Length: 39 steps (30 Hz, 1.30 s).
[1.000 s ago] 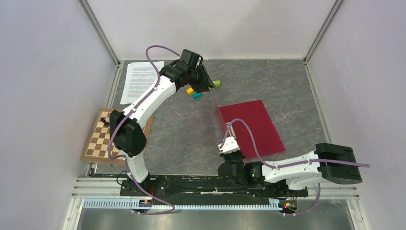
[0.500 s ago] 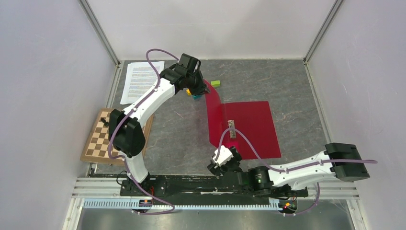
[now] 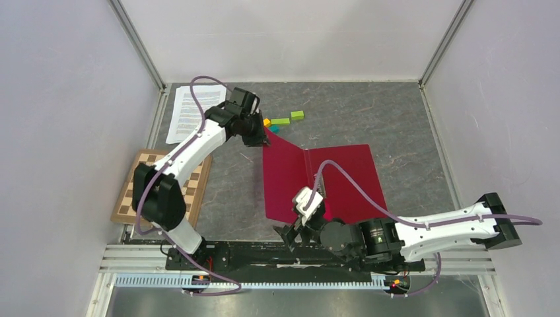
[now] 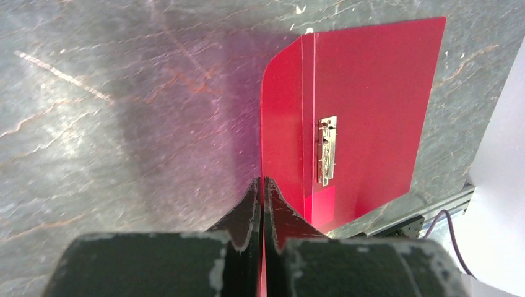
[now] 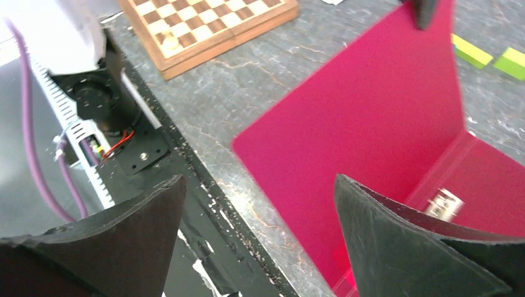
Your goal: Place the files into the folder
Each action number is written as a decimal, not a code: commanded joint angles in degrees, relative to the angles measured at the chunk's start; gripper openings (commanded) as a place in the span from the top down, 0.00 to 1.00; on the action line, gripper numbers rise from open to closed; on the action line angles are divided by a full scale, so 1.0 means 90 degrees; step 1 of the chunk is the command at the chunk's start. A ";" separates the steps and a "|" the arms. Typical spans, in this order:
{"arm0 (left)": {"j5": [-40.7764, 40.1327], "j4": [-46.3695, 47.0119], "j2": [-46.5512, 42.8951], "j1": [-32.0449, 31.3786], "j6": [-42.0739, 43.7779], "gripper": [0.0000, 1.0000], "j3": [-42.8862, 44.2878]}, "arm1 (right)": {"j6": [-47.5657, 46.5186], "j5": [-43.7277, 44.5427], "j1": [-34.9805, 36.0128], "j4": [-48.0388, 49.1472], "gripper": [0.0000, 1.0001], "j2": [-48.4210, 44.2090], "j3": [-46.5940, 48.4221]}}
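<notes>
Folder (image 4: 365,93) sits pinched in left end effector (image 4: 262,183) (fingers (image 4: 247,213) nearly touching).

folder (image 3: 347,181) lay open at middle of tabletop (image 3: 403,125) | clip (image 4: 326,150) in folder, beside spine | files (image 3: 189,112) at far-left corner | chessboard (image 3: 140,190) on left, nearer than files | blocks (image 3: 285,119) just behind folder | left gripper (image 3: 265,139) at folder's far corner | right gripper (image 5: 259,182) before folder, at near edge

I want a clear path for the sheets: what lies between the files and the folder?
Top view: only the left arm crosses that stretch, the left gripper shut on a cover corner of the folder; otherwise bare table.
</notes>
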 commanded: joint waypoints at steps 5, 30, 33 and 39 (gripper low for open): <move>-0.0126 -0.0335 -0.1400 0.0376 0.0796 0.98 -0.1009 | 0.0938 -0.0328 -0.2149 -0.1202 0.10 -0.0215 -0.0063; -0.2361 -0.1688 -0.1365 0.0624 0.1191 0.33 0.0223 | 0.0864 -0.0587 -0.3756 -0.0308 0.05 0.3354 -0.0066; -0.2222 -0.1749 -0.1503 0.0567 0.1177 0.33 0.0393 | 0.0859 -0.0664 -0.3756 -0.0490 0.04 0.3766 0.0211; -0.1788 -0.1440 -0.1879 0.0029 0.0718 0.35 -0.0006 | 0.1047 -0.0551 -0.3765 -0.0775 0.04 0.4302 0.0389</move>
